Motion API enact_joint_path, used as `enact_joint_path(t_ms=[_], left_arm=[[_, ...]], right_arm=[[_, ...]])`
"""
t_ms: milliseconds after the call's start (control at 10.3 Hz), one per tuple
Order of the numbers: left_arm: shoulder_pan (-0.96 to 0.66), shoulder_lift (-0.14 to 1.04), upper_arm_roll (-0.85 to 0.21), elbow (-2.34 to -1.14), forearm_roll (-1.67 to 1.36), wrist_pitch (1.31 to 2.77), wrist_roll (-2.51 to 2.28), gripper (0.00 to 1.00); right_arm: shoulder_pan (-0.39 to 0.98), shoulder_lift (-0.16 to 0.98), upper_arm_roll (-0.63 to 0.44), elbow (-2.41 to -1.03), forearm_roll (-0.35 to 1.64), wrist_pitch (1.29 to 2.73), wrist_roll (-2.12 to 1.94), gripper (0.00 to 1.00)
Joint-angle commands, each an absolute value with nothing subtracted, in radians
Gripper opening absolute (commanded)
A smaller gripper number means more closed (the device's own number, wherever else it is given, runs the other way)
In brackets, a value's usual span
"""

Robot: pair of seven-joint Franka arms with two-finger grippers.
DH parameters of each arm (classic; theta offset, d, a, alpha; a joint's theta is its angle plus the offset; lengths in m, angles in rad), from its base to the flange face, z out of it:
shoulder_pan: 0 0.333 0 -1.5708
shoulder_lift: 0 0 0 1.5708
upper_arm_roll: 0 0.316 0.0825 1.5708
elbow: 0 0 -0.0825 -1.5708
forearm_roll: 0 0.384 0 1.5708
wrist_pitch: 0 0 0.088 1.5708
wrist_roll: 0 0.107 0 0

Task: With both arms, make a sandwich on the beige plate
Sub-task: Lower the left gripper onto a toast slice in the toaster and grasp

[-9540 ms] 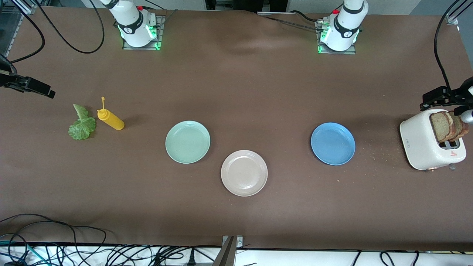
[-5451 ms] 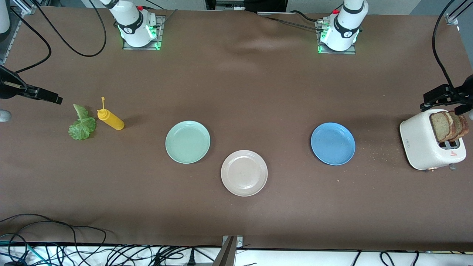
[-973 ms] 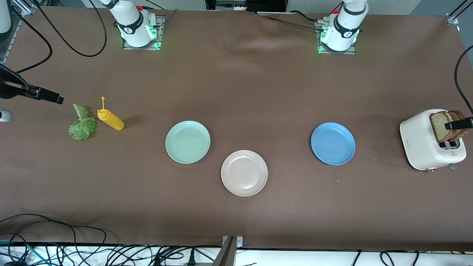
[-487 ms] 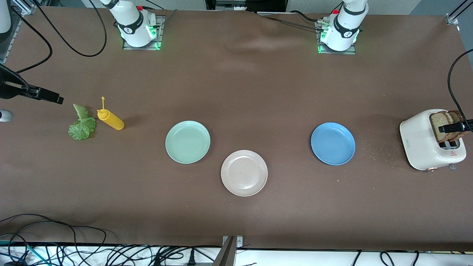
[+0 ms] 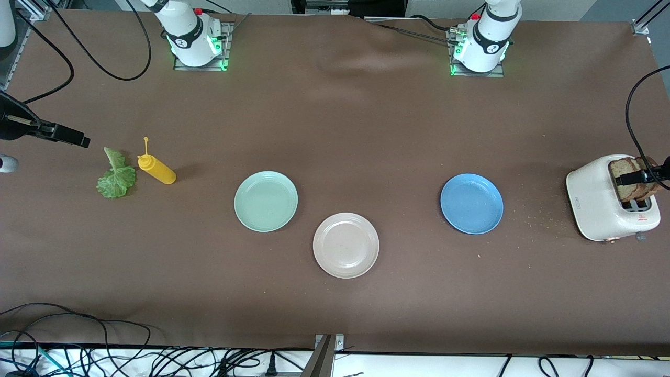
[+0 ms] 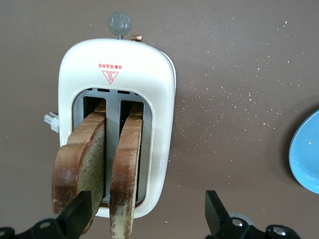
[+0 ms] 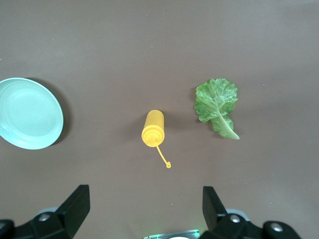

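Two bread slices [image 6: 99,164] upright in toaster [image 5: 596,201], beside plate [image 5: 471,203].

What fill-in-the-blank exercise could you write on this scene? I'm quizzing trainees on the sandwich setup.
1. The two bread slices stand upright in the slots of the white ____.
2. The lettuce leaf lies on the table beside the yellow ____.
3. The beige plate lies nearer to the front camera than the mint green plate and the ____ plate.
4. The left end effector, fingers open, hovers over the ____.

Missing words: toaster; bottle; blue; toaster
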State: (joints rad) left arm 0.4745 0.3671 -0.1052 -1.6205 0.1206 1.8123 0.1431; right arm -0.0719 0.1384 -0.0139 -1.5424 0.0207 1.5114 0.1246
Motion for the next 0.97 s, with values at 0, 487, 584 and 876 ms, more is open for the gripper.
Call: enact_joint_path(t_ms=[0, 487, 584, 876], left_arm=[[0.495, 0.322, -0.117, -1.690, 0.150, 1.858, 0.153, 1.00], [0.505, 0.296, -0.117, -1.758, 0.150, 1.924, 0.153, 0.71], [0.508, 0.296, -0.117, -1.758, 0.150, 1.924, 0.153, 0.56], [0.509, 0.287, -0.117, -1.756, 0.152, 1.927, 0.167, 0.14]], right_arm=[[-0.074, 0.138, -0.015, -1.529, 0.032, 1.494, 0.123, 1.00], [-0.072, 0.138, -0.015, -1.529, 0.032, 1.494, 0.123, 1.00], [-0.072, 0.138, -0.015, -1.529, 0.032, 1.494, 0.123, 1.00], [-0.072, 0.138, -0.015, -1.529, 0.032, 1.494, 0.123, 1.00]])
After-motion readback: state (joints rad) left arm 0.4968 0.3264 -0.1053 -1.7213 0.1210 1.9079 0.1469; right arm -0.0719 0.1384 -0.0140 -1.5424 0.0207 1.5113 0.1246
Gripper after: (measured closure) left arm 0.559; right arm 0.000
